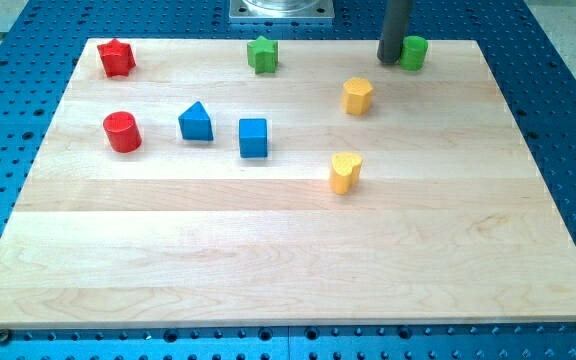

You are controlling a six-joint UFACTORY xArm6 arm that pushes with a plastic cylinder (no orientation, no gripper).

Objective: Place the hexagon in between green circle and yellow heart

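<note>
Where the pale wooden counter [288,250] lies, a blue perforated metal base shows around it on all sides, and a grey metal mount sits at the view's top edge, just above the board. Wood grain runs left to right across the planks.

Item, task: yellow hexagon [357,96], upper right of centre, standing flat on the board, compact in outline with no long axis to read; its facing cannot be told beyond that.
Item, task: green circle [413,52], a short cylinder at the view's top right, near the board's far edge.
Item, task: yellow heart [345,172], right of centre, below the hexagon and well apart from it; which way its point faces is unclear.
Item: my tip [390,59], the lower end of a dark upright rod, just beside the green circle on its left, possibly touching; above and right of the hexagon. No gripper is fitted, so nothing is grasped or released.
Item: green star [262,54], top centre.
Item: red star [116,58], top left corner.
Item: red cylinder [122,132], left side.
Item: blue triangle [196,122], right of the red cylinder.
Item: blue cube [253,137], just right of the triangle.
</note>
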